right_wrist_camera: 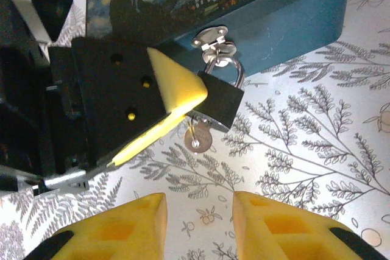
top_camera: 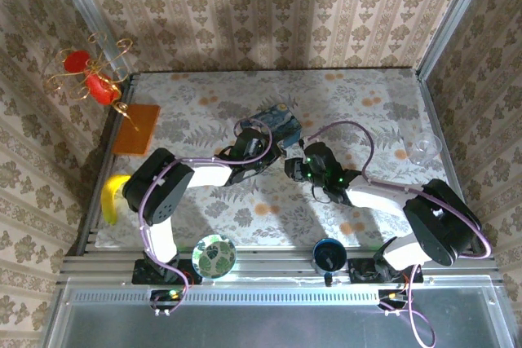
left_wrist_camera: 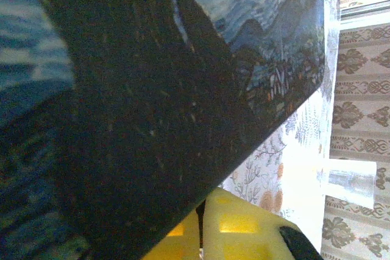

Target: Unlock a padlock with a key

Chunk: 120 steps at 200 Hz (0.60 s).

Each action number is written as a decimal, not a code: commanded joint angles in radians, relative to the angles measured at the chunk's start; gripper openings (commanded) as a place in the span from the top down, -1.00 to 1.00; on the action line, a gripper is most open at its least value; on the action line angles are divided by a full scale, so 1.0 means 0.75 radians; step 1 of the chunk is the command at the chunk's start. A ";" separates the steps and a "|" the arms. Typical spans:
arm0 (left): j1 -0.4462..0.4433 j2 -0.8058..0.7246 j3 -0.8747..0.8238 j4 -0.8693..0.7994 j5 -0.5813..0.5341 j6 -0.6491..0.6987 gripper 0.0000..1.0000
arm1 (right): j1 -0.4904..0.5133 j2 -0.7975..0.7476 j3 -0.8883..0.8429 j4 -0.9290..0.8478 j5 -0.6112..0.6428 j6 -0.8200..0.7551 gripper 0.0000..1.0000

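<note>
Padlock (right_wrist_camera: 220, 100) hangs by its shackle from the hasp (right_wrist_camera: 210, 36) on the near side of the blue tin (right_wrist_camera: 292, 22), and its body is clear of the flowered table (right_wrist_camera: 317, 150). The shackle looks closed, so it's not unlocked yet. Key (right_wrist_camera: 198, 137) sits in the keyhole at the near end of the lock, with its round head sticking out toward the arms.

Left gripper (right_wrist_camera: 195, 103) comes in from the left. Its yellow pads are pinched together on the lock body, steadying it. Right gripper (right_wrist_camera: 199, 202) is just near of the key, with its two yellow fingers apart and nothing between them. It's roughly in line with the key head but not touching it.

Step in hand, as I read it: the key is seated and the turn isn't done. Next, the right gripper goes forward a little, closes on the key head and twists, while the left keeps the body from rotating. The key head is small and up off the cloth, so the fingers need to straddle it squarely or they'll push it sideways.
</note>
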 commanded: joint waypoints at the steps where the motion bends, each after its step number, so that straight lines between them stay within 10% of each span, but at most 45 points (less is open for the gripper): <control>1: -0.001 -0.025 0.032 -0.108 0.027 -0.042 1.00 | 0.018 0.035 0.015 -0.038 0.041 -0.064 0.33; 120: 0.010 0.014 0.021 -0.054 0.095 -0.112 1.00 | 0.054 0.213 0.229 -0.165 0.102 -0.145 0.36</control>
